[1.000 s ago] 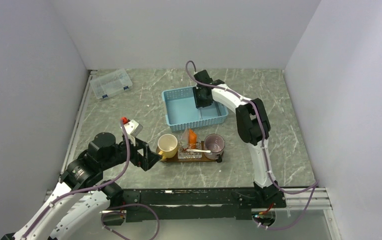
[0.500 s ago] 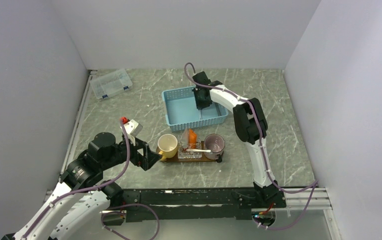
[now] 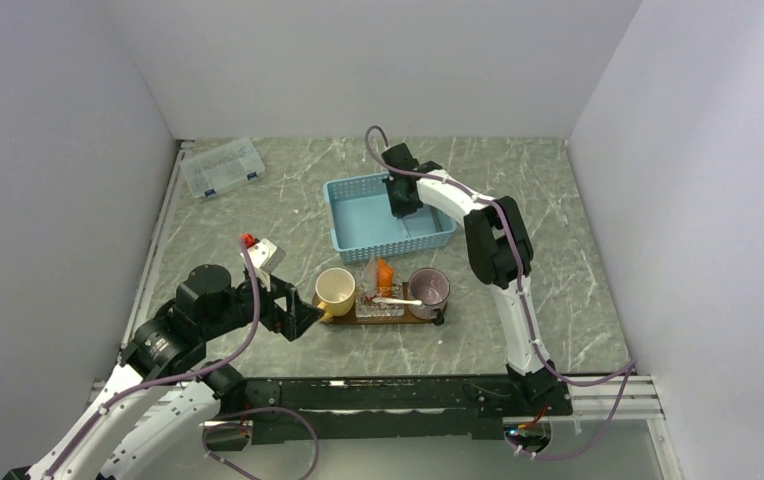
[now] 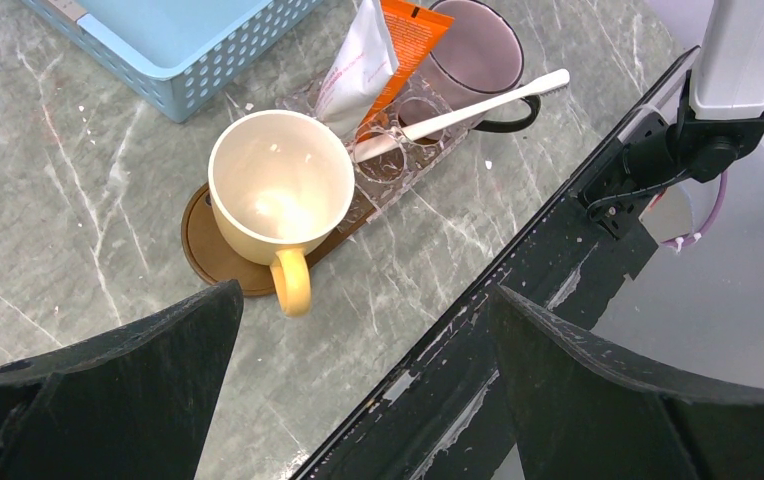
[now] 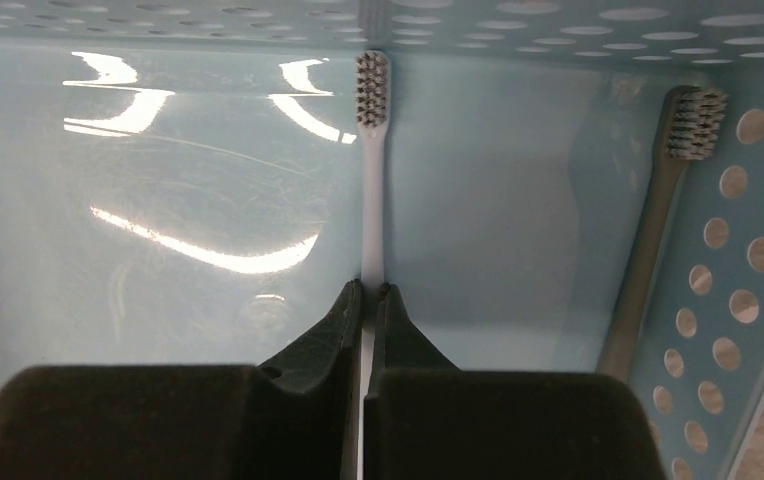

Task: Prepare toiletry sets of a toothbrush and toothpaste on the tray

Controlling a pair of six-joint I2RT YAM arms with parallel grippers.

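Toothbrush (image 5: 372, 180), white and thin, lay on the floor of the light-blue basket (image 5: 558, 30), head at one wall, the right gripper (image 5: 368, 300) clenched on its handle; the left gripper (image 4: 363, 300) hung released near the left end of the tray (image 4: 203, 252). We judged so narrow a pinch could let it swivel or slip on lifting. Its handle end was hidden behind the jaws, so we could not gauge the hold.

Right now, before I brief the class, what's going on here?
The right gripper is shut on a thin white toothbrush lying in the light-blue mesh basket, beside a grey toothbrush. The left gripper hangs open near the yellow mug on the dark brown oblong tray, where an orange toothpaste tube and another white toothbrush already rest on a clear holder.
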